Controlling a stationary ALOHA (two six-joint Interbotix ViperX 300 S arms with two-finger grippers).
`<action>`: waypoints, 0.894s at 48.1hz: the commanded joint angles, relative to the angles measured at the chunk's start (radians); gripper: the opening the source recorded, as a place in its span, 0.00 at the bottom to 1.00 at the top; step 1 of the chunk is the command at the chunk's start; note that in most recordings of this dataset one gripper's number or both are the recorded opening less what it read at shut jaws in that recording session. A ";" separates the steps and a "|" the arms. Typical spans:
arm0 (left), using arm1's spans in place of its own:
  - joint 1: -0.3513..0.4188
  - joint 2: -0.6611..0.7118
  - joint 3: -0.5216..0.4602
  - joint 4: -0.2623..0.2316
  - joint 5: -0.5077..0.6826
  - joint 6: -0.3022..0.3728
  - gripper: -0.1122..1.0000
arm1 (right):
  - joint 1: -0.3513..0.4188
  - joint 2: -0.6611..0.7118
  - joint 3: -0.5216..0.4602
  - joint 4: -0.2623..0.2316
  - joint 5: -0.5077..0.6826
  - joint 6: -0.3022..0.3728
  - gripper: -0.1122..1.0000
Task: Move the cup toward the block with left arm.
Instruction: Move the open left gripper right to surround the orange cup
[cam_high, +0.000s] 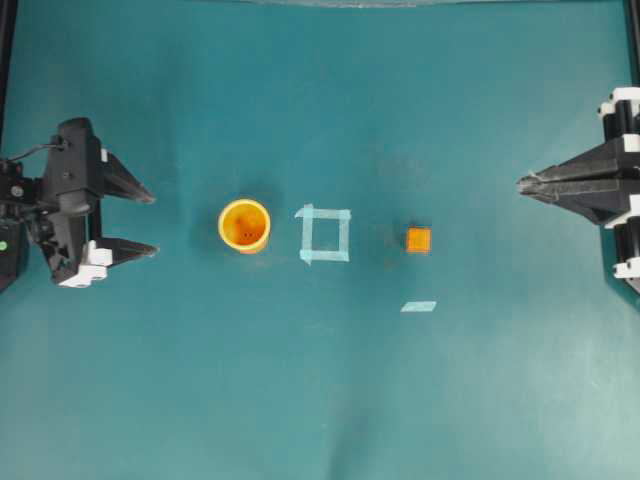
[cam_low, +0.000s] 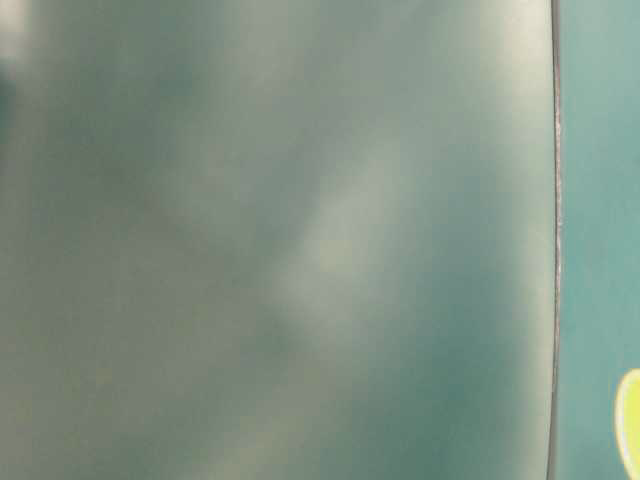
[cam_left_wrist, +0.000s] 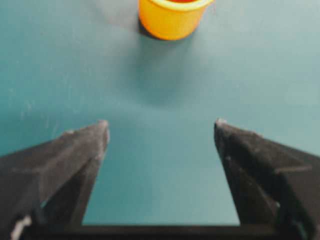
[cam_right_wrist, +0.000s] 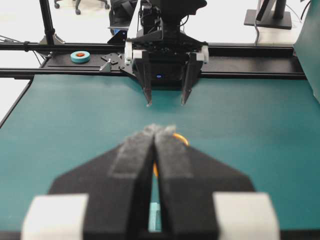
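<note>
The yellow-orange cup (cam_high: 245, 225) stands upright on the teal table, left of the middle. To its right, beyond a pale blue tape square (cam_high: 325, 234), sits the small orange block (cam_high: 419, 239). My left gripper (cam_high: 150, 222) is open at the far left, a short way from the cup, with nothing between its fingers. In the left wrist view the cup (cam_left_wrist: 171, 17) stands ahead of the open left gripper (cam_left_wrist: 161, 125), apart from it. My right gripper (cam_high: 524, 184) is shut at the far right, holding nothing. In the right wrist view its closed fingers (cam_right_wrist: 159, 131) hide most of the cup (cam_right_wrist: 181, 138).
A loose strip of pale blue tape (cam_high: 419, 306) lies on the table below the block. A roll of tape (cam_right_wrist: 80, 56) rests on the rail behind the left arm. The table-level view is a blur with a yellow edge (cam_low: 630, 420) at the lower right.
</note>
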 joint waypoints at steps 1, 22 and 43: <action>0.003 0.023 -0.029 0.003 -0.043 0.002 0.84 | -0.003 0.003 -0.028 0.000 -0.005 0.002 0.10; 0.003 0.314 -0.072 0.003 -0.264 0.002 0.84 | -0.003 0.005 -0.029 0.000 -0.005 0.003 0.10; -0.005 0.483 -0.152 0.005 -0.397 0.048 0.84 | -0.002 0.009 -0.028 0.000 -0.002 0.021 0.10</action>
